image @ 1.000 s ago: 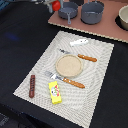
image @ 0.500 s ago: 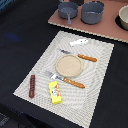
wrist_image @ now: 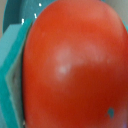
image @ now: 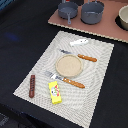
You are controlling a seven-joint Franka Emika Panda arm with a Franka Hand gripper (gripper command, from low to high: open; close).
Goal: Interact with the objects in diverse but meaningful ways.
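Note:
A red tomato-like ball fills the wrist view, pressed against a teal finger pad at one side. My gripper appears shut on it; the arm and the ball are out of the exterior view. On the woven placemat lie a yellow packet with red print at the near edge, a dark brown stick towards the exterior view's left, and a white oblong piece at the far edge.
A round tan plate sits mid-mat between two wooden-handled pieces of cutlery. Two grey pots and a pale bowl stand on a brown board at the back.

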